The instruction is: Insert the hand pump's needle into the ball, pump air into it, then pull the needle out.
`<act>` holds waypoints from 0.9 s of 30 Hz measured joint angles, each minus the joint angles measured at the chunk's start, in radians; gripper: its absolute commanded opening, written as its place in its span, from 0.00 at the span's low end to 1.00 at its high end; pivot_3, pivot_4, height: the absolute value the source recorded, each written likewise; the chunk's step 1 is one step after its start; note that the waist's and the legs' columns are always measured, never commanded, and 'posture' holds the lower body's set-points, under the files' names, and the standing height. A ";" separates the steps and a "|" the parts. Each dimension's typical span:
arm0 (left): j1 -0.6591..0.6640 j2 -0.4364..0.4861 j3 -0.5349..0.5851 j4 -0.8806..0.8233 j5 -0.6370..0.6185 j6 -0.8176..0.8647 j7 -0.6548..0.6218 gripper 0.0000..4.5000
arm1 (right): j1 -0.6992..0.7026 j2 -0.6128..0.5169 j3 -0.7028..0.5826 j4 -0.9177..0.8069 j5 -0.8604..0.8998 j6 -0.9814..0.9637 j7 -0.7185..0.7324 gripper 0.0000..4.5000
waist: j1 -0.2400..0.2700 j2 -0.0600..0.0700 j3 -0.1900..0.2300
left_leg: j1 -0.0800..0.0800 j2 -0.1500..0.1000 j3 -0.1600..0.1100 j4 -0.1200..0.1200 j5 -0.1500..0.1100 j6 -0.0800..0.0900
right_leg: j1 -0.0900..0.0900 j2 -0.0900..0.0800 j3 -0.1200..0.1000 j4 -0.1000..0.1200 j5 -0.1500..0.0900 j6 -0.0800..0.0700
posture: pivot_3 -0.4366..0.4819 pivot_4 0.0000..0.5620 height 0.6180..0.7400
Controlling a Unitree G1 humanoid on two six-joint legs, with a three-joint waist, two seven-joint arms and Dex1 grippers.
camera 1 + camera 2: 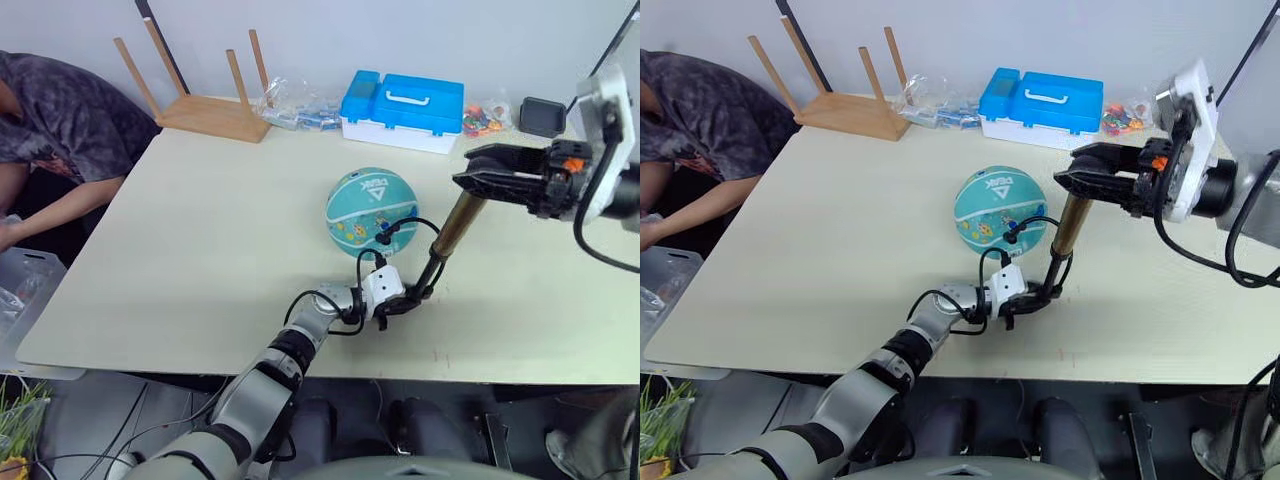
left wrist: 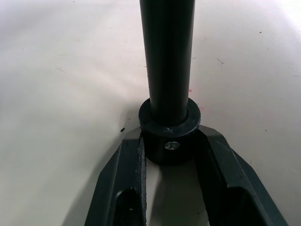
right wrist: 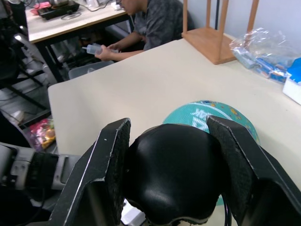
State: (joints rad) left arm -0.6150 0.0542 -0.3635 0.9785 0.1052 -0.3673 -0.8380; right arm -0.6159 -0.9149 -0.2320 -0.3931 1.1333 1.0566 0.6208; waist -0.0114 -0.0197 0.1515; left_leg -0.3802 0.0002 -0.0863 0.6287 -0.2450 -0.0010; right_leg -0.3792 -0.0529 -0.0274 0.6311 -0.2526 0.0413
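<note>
The slim hand pump with the bronze-gold cylinder [image 1: 458, 226] stands tilted on the pale tabletop [image 1: 200, 260], just to the right of the teal-turquoise ball with white lettering [image 1: 371, 210], near the table's middle. Its thin black hose [image 1: 415, 222] loops from the pump's lower part to the side of the ball; whether the needle is seated in the ball, you cannot tell.

Your left gripper [image 1: 405, 300] sits low on the table, its two black fingers [image 2: 129, 183] pinching the pump's black bottom cap [image 2: 169, 134] from both sides. Your right gripper [image 1: 1080, 177] is raised above the table, and its fingers [image 3: 101, 174] clamp the rounded black handle [image 3: 176, 174] at the pump's top.

At the far edge you have a blue plastic case with a white handle [image 1: 404, 108], an overturned wooden stool [image 1: 205, 100] and clear plastic bags [image 1: 295, 105]. A person in a dark patterned shirt [image 1: 60, 125] sits at the table's left side.
</note>
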 measured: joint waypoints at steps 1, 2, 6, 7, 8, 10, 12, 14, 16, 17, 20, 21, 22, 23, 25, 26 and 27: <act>0.003 0.002 0.001 0.004 0.000 0.000 0.010 0.21 | 0.038 0.020 0.040 -0.010 -0.043 -0.045 0.010 0.46 | 0.000 0.000 0.000 | 0.000 0.000 0.000 0.000 0.000 0.000 | 0.000 0.000 0.000 0.000 0.000 0.000 | 0.48 0.27 1.00; 0.006 0.003 0.001 0.004 0.000 0.000 0.011 0.21 | 0.056 0.031 0.054 -0.013 -0.061 -0.062 0.015 0.46 | -0.003 -0.002 -0.006 | 0.002 0.002 -0.001 0.000 0.000 0.000 | 0.001 0.000 0.000 0.000 0.000 0.000 | 0.48 0.27 1.00; 0.017 0.011 0.001 0.005 0.001 0.001 0.013 0.21 | 0.159 0.124 0.180 0.003 -0.212 -0.208 0.041 0.46 | -0.007 -0.010 -0.017 | 0.004 0.003 -0.001 -0.002 0.000 0.000 | 0.002 0.000 -0.001 0.000 0.000 0.000 | 0.48 0.27 1.00; 0.021 0.015 0.001 0.005 0.001 0.007 0.016 0.21 | 0.195 0.202 0.237 0.064 -0.292 -0.301 0.049 0.46 | -0.009 -0.014 -0.022 | 0.005 0.004 0.000 -0.005 0.000 0.000 | 0.003 0.000 -0.002 0.000 0.000 0.000 | 0.48 0.27 1.00; 0.022 0.015 0.001 0.005 0.001 0.010 0.017 0.21 | 0.209 0.223 0.258 0.082 -0.318 -0.332 0.051 0.46 | -0.009 -0.014 -0.022 | 0.006 0.005 0.000 -0.005 0.000 0.000 | 0.004 0.000 -0.002 0.000 0.000 -0.001 | 0.48 0.27 1.00; 0.027 0.015 0.002 0.005 0.001 0.015 0.023 0.21 | 0.238 0.270 0.311 0.131 -0.397 -0.416 0.071 0.46 | -0.009 -0.013 -0.025 | 0.015 0.005 0.002 -0.008 0.000 0.000 | 0.005 -0.001 -0.002 0.000 -0.001 -0.002 | 0.48 0.27 1.00; 0.034 0.018 0.001 0.005 0.001 0.020 0.028 0.21 | 0.270 0.285 0.365 0.178 -0.468 -0.477 0.093 0.46 | -0.009 -0.013 -0.027 | 0.019 0.007 0.004 -0.013 -0.001 -0.001 | 0.010 -0.002 -0.002 -0.001 -0.003 -0.005 | 0.48 0.27 1.00; 0.038 0.019 0.003 0.005 0.002 0.025 0.028 0.21 | 0.283 0.303 0.383 0.195 -0.506 -0.535 0.117 0.46 | -0.010 -0.013 -0.031 | 0.020 0.009 0.004 -0.015 -0.001 -0.001 | 0.011 -0.002 -0.003 -0.003 -0.003 -0.005 | 0.48 0.27 1.00; 0.039 0.019 0.002 0.005 0.002 0.029 0.030 0.21 | 0.286 0.306 0.388 0.199 -0.525 -0.557 0.136 0.46 | -0.010 -0.012 -0.032 | 0.022 0.010 0.003 -0.015 -0.003 -0.004 | 0.014 -0.002 -0.004 -0.003 -0.003 -0.005 | 0.48 0.27 1.00; 0.039 0.019 0.002 0.005 0.002 0.029 0.031 0.21 | 0.286 0.306 0.388 0.199 -0.529 -0.560 0.141 0.46 | -0.010 -0.012 -0.032 | 0.022 0.010 0.003 -0.015 -0.003 -0.005 | 0.014 -0.002 -0.004 -0.004 -0.003 -0.005 | 0.48 0.27 1.00; 0.038 0.019 0.003 0.005 0.002 0.030 0.032 0.21 | 0.280 0.292 0.386 0.197 -0.539 -0.560 0.163 0.46 | -0.009 -0.011 -0.031 | 0.022 0.010 0.003 -0.015 -0.003 -0.005 | 0.014 -0.003 -0.004 -0.004 -0.003 -0.005 | 0.48 0.27 1.00; 0.037 0.019 0.003 0.004 0.002 0.030 0.032 0.21 | 0.271 0.282 0.381 0.194 -0.539 -0.555 0.172 0.46 | -0.009 -0.010 -0.031 | 0.022 0.010 0.003 -0.015 -0.003 -0.005 | 0.014 -0.003 -0.004 -0.004 -0.003 -0.005 | 0.48 0.27 1.00; 0.037 0.018 0.002 0.004 0.002 0.030 0.031 0.21 | 0.264 0.269 0.373 0.184 -0.539 -0.545 0.177 0.46 | -0.008 -0.010 -0.031 | 0.022 0.010 0.002 -0.015 -0.003 -0.006 | 0.014 -0.003 -0.005 -0.004 -0.003 -0.005 | 0.48 0.27 1.00; 0.034 0.017 0.002 0.001 0.002 0.030 0.030 0.21 | 0.258 0.258 0.366 0.171 -0.534 -0.521 0.180 0.46 | -0.007 -0.009 -0.029 | 0.021 0.010 0.002 -0.015 -0.003 -0.006 | 0.013 -0.003 -0.005 -0.005 -0.003 -0.005 | 0.48 0.27 1.00; 0.032 0.014 0.002 -0.008 0.001 0.027 0.024 0.21 | 0.246 0.237 0.346 0.145 -0.516 -0.473 0.182 0.46 | -0.005 -0.006 -0.026 | 0.021 0.009 0.002 -0.015 -0.003 -0.005 | 0.010 -0.003 -0.005 -0.005 -0.003 -0.005 | 0.48 0.27 1.00; 0.030 0.012 0.002 -0.013 0.000 0.025 0.021 0.21 | 0.233 0.220 0.327 0.132 -0.492 -0.432 0.181 0.46 | -0.004 -0.003 -0.024 | 0.019 0.007 0.003 -0.014 -0.002 -0.004 | 0.008 -0.002 -0.005 -0.005 -0.002 -0.003 | 0.48 0.27 1.00; 0.028 0.009 0.002 -0.022 -0.002 0.021 0.013 0.21 | 0.205 0.176 0.295 0.118 -0.440 -0.350 0.180 0.46 | -0.001 0.002 -0.018 | 0.016 0.006 0.003 -0.013 0.000 -0.001 | 0.005 -0.003 -0.005 -0.005 0.001 -0.002 | 0.48 0.27 1.00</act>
State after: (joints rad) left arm -0.5873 0.0637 -0.3611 0.9563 0.1030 -0.3464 -0.8252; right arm -0.4110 -0.7394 0.0633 -0.2755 0.6930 0.7064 0.8008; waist -0.0127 -0.0180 0.1335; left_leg -0.3645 0.0060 -0.0832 0.6157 -0.2454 -0.0020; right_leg -0.3739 -0.0555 -0.0321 0.6264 -0.2519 0.0397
